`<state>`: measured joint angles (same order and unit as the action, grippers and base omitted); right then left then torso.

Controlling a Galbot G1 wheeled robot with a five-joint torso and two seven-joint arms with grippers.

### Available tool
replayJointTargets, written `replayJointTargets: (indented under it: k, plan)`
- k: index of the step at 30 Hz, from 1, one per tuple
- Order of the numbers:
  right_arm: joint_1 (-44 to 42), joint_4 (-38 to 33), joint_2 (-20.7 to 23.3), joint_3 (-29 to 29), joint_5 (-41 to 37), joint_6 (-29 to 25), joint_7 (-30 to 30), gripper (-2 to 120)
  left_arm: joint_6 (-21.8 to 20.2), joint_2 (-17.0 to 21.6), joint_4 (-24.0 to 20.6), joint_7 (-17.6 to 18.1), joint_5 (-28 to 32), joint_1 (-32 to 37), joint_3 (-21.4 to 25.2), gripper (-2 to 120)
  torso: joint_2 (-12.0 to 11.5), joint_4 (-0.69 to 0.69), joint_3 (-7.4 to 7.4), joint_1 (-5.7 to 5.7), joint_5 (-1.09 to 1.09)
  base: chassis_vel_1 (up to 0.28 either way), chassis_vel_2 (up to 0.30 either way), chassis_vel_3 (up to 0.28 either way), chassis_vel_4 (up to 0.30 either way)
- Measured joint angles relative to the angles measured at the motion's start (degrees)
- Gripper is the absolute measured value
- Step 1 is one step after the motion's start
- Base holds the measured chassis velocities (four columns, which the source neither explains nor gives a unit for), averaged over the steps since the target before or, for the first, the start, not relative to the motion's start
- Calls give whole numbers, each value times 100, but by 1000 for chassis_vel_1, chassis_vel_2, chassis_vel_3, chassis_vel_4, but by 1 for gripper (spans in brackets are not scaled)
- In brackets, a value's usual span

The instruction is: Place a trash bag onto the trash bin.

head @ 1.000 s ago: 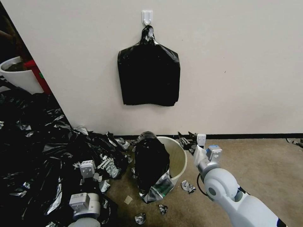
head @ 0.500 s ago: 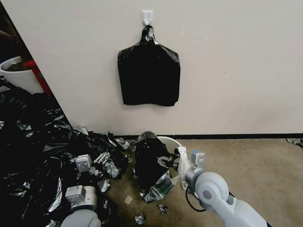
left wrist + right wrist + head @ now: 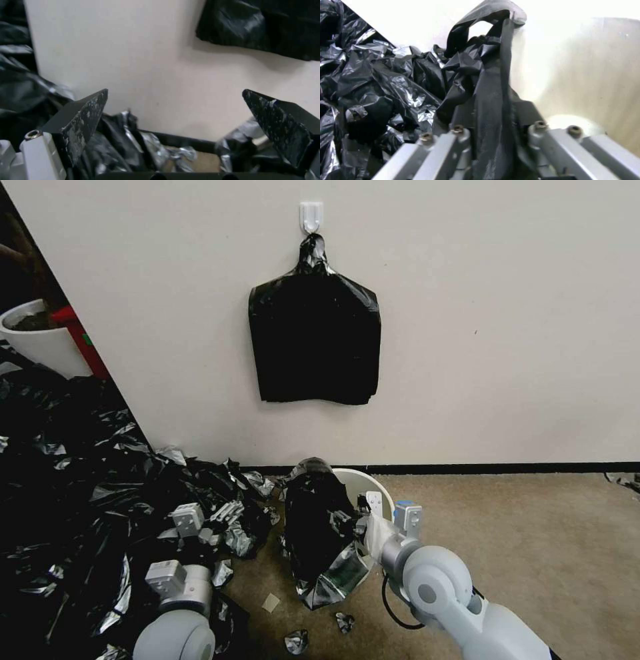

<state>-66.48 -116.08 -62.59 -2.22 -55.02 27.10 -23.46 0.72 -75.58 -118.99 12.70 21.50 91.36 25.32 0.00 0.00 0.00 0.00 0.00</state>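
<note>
A pale wall (image 3: 500, 313) rises behind everything, with brown floor (image 3: 553, 540) at its foot. To the robot's left a big heap of black plastic (image 3: 73, 480) spreads over the floor and up against the wall. On a white hook (image 3: 311, 215) high on the wall hangs a flat black bundle (image 3: 315, 343) with a knotted top. A white planter pot (image 3: 40, 340) stands at the far left.

The trash bin (image 3: 373, 490) stands on the floor close to the wall, just right of the heap. The trash bag (image 3: 319, 527) is draped over its left side, hanging down the outside to the floor with a glossy fold at the bottom.

The right hand (image 3: 357, 523) reaches in over the bin's near rim and meets the bag's edge; in the right wrist view a strip of the trash bag (image 3: 490, 105) is pinched between its closed fingers, with the bin's pale inside (image 3: 586, 75) just beyond.

The left hand (image 3: 217, 520) hovers over the heap, well left of the bin, its fingers (image 3: 83, 117) spread wide and holding nothing.

Small black scraps (image 3: 297, 640) lie on the floor in front.
</note>
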Motion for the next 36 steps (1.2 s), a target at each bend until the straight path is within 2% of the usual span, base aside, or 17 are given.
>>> replayJointTargets:
  k: [4,11,15,17,20,24,25,27,30,33,36]
  plan:
    - [-88,-81,0,-4,316,-66,104,0,-200,13,121,-312,224,-91,-136,100,0,0,0,0,0,0,0,0,0]
    - [-214,-149,-32,2,698,-168,213,0,-357,10,275,-630,334,-200,-291,100,0,0,0,0,0,0,0,0,0]
    - [-296,-94,-86,34,1285,-419,298,0,-601,-25,408,-660,612,-374,-461,100,0,0,0,0,1,0,0,0,0]
    - [-358,-53,-101,47,1854,-638,363,0,-715,-60,491,-660,709,-470,-598,100,0,0,0,0,1,0,0,0,0]
    - [-441,-15,-109,47,2418,-838,467,0,-905,-104,565,-624,751,-582,-765,100,0,0,0,0,1,0,0,0,0]
    - [-537,117,-165,30,3170,-1139,664,0,-1368,-186,788,-354,750,-916,-1075,100,0,0,0,0,1,0,0,0,0]
    - [-537,117,-165,30,3170,-1139,664,0,-1368,-186,788,-354,750,-916,-1075,100,0,0,0,0,1,0,0,0,0]
    - [-580,213,-186,45,3542,-1292,757,0,-1672,-229,908,-135,745,-1109,-1254,100,0,0,0,0,1,0,0,0,0]
    - [-616,291,-184,77,3867,-1425,833,0,-1819,-246,993,-42,726,-1226,-1393,100,0,0,0,0,1,0,0,0,0]
    - [-652,364,-173,119,4170,-1567,886,0,-1973,-246,1059,-16,647,-1304,-1519,95,0,0,0,0,1,0,0,0,0]
    - [-710,401,-170,166,4339,-1661,903,0,-2159,-232,1195,17,527,-1418,-1650,83,0,0,0,0,1,0,0,0,0]
